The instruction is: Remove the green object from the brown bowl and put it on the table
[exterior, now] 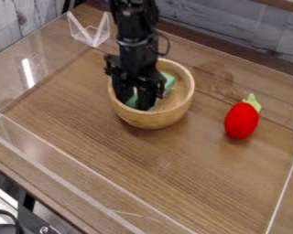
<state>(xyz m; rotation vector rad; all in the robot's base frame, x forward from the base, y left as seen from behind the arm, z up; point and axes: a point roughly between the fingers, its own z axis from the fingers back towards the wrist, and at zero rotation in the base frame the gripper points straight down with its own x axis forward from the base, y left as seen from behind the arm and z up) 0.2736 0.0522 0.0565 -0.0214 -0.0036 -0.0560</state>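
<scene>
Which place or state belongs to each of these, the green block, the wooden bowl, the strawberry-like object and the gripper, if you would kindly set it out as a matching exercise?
1. green block
2. wooden bowl
3. strawberry-like object
4. gripper

A. red, with a green top
B. partly hidden, inside the bowl
C. reaching down into the bowl
D. round and light brown, on the table

Pairs: 1-B; 2-D; 3-A; 4-C
</scene>
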